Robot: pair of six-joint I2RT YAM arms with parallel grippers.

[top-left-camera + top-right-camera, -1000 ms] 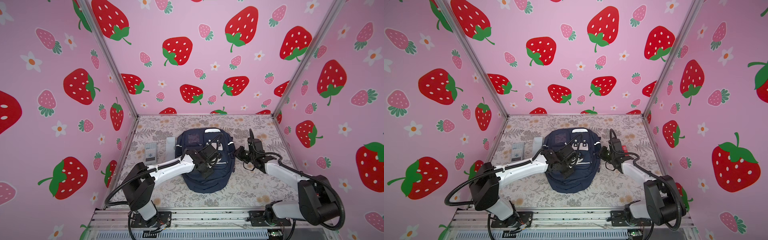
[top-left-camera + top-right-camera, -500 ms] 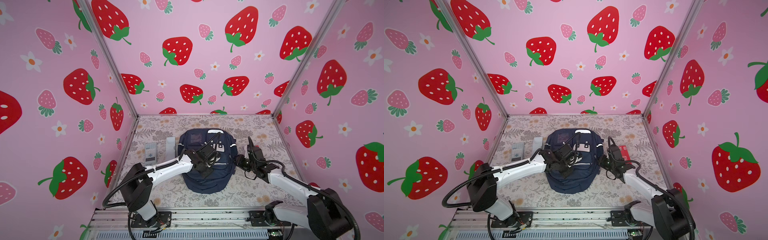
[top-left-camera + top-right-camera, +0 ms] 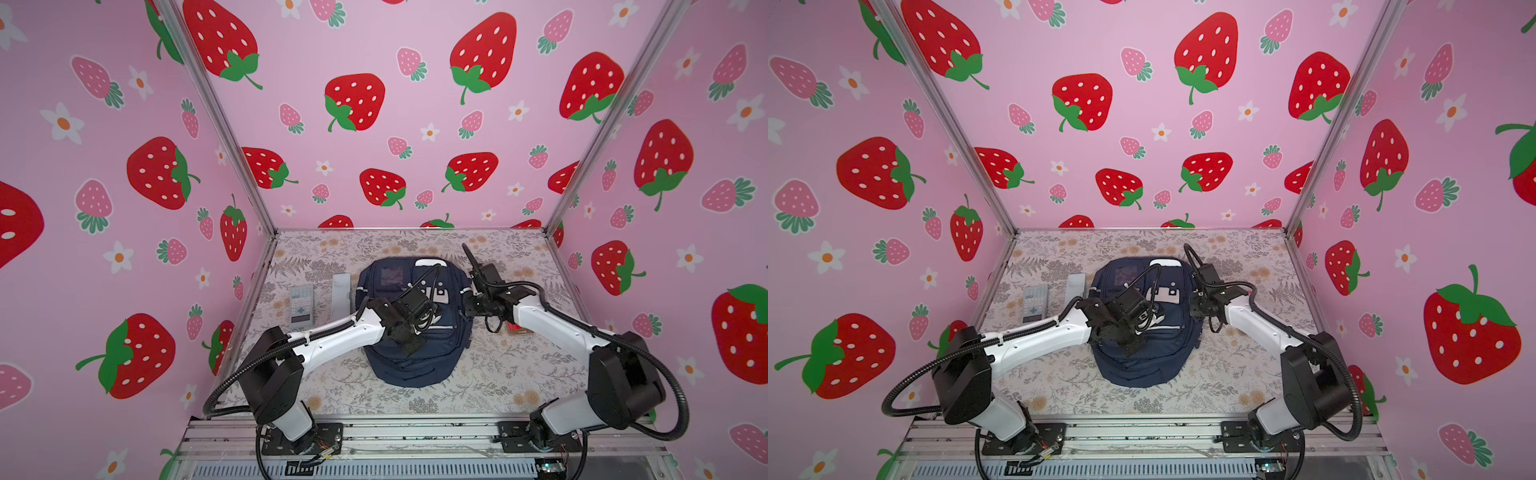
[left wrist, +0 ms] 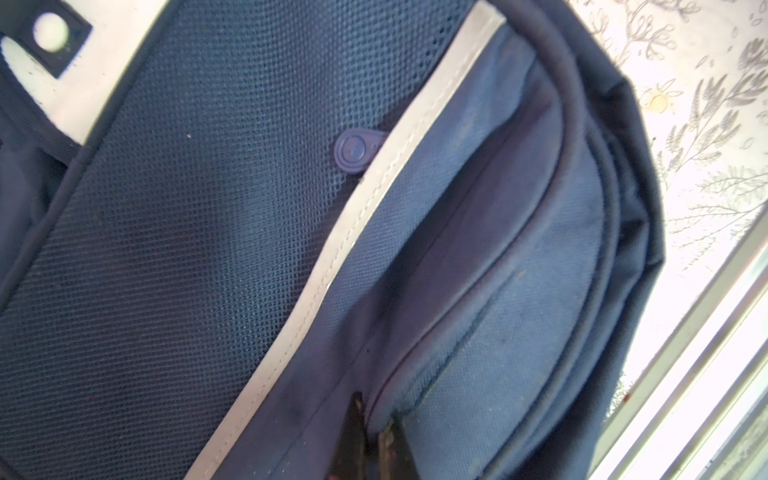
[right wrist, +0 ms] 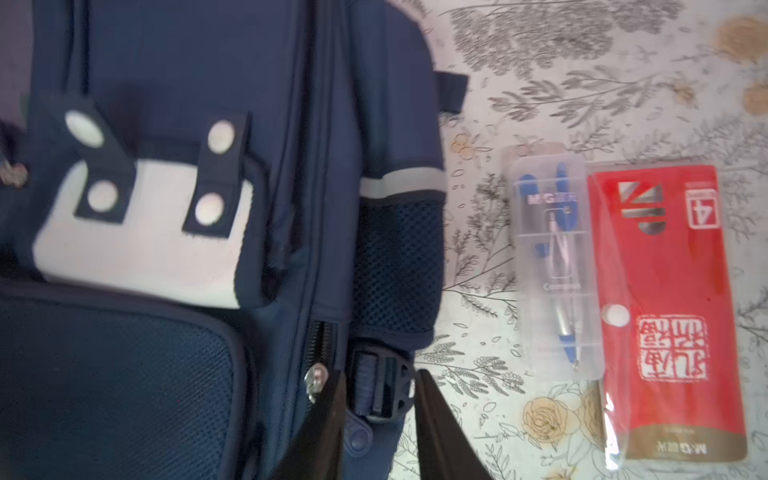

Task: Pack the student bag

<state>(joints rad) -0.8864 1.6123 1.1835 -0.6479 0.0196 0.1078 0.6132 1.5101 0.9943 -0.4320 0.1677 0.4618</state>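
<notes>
The student bag point(image 3: 415, 361) point(image 3: 1142, 365), a navy-blue backpack with silver stripes, lies flat in the middle of the table. My left gripper point(image 3: 410, 343) point(image 4: 374, 432) is shut on a raised fold of the bag's front pocket seam. My right gripper point(image 3: 467, 305) point(image 5: 379, 372) is open at the bag's right side. Its fingers straddle a dark strap buckle point(image 5: 380, 388), and a silver zip slider point(image 5: 313, 380) sits just outside one finger. A blue zip tab point(image 5: 358, 436) lies between the fingers. The white face patch point(image 5: 137, 249) shows in the right wrist view.
Right of the bag lie a clear case holding a blue compass point(image 5: 557, 266) and a red packet point(image 5: 673, 307) point(image 3: 517, 330). Left of it are a grey calculator point(image 3: 301, 303) and a pale long case point(image 3: 341, 291). Pink walls enclose three sides.
My right gripper was shut a second ago; it has opened and shifted in against the bag's right side. My left gripper keeps its hold in the same place.
</notes>
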